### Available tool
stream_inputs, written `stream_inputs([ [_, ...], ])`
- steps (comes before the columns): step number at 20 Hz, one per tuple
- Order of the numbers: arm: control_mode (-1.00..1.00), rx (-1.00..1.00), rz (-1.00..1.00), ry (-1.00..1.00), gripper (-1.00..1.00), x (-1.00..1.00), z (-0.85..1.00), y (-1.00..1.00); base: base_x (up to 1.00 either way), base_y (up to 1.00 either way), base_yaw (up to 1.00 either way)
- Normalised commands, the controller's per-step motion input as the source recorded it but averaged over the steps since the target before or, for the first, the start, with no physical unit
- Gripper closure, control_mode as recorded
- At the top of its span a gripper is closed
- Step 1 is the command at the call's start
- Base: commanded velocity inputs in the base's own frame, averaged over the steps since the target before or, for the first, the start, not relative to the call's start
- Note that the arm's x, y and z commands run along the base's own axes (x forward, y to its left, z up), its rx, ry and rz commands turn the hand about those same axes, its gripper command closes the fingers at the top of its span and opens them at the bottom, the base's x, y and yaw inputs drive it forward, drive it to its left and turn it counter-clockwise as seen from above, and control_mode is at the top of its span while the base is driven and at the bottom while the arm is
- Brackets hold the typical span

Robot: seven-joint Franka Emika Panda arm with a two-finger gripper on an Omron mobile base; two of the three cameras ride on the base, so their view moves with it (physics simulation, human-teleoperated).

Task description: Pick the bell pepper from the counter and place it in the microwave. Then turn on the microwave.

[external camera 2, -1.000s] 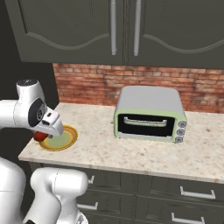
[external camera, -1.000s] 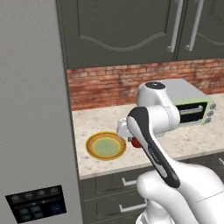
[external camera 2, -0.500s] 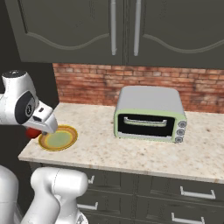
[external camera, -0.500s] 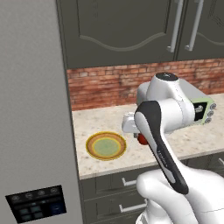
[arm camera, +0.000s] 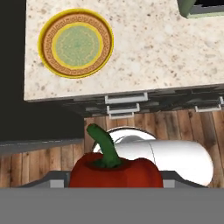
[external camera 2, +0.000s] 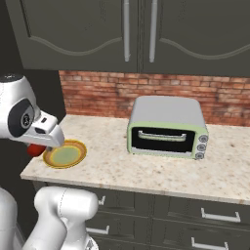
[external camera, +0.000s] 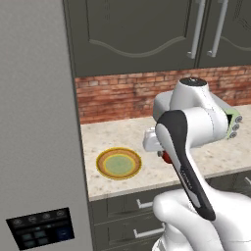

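Observation:
The bell pepper (arm camera: pixel 116 170), glossy red with a green stem, sits low in the hand view between the jaws of my gripper (arm camera: pixel 114 181), which is shut on it. It hangs in the air in front of the counter (arm camera: pixel 153 52), over the wooden floor. In the left base view a sliver of the pepper (external camera: pixel 166 157) shows behind my forearm at the gripper (external camera: pixel 162 153). From the right base view the pepper (external camera 2: pixel 35 149) peeks out under the hand (external camera 2: pixel 43 144), left of the counter (external camera 2: pixel 122 166). The microwave is out of view.
A round yellow-green plate (external camera: pixel 118 163) (external camera 2: pixel 64 154) (arm camera: pixel 75 42) lies near the counter's left end. A pale-green toaster oven (external camera 2: pixel 167 128) stands further right. A tall grey panel (external camera: pixel 34 122) with a dark button pad rises on the left. Dark cabinets hang above.
The arm has swung back from the plate, carrying the bell pepper off the counter toward its front left edge. The plate and toaster oven have stayed put.

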Motion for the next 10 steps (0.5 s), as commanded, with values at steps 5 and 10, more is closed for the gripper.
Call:
stream_inputs([
  [5, -1.00, 0.00, 0.04, 0.00, 1.00, -0.64, 0.25, -0.30, 0.00, 0.00, 0.00],
  [10, -1.00, 0.00, 0.01, -0.06, 1.00, -0.70, 0.25, -0.12, 0.00, 0.00, 0.00],
])
